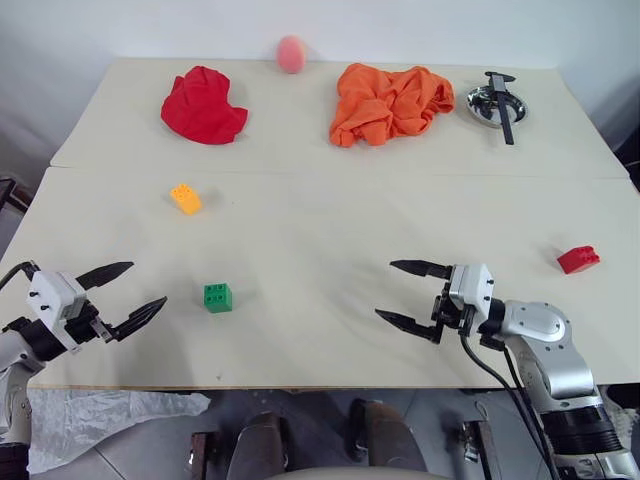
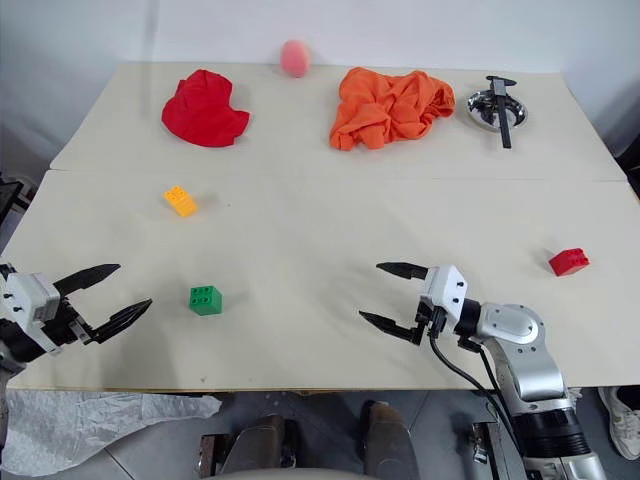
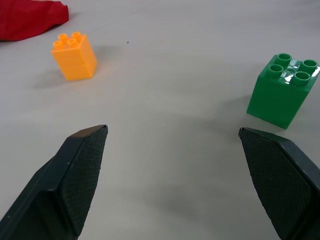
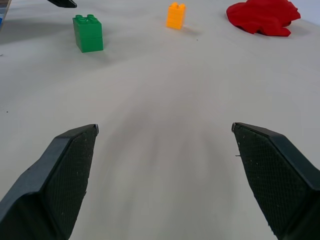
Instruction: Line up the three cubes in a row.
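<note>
Left eye view shows my left tool [image 1: 128,290] hovering low at the near left of the matte cream counter [image 1: 320,215], its black wedge-shaped fingers spread wide and empty. My right tool [image 1: 405,296] hangs at the near right, equally wide, holding nothing. The green studded plastic block [image 1: 217,297] sits just beside my left tool, toward the middle. The yellow-orange block [image 1: 185,198], oblong with studs on top, lies farther back, well apart. The red block [image 1: 578,259] rests at the far right edge. Along the back lie a crumpled red cloth [image 1: 203,105], a rumpled orange cloth [image 1: 388,102], a fuzzy pink ball [image 1: 291,54] and a shiny metal dish [image 1: 494,104].
</note>
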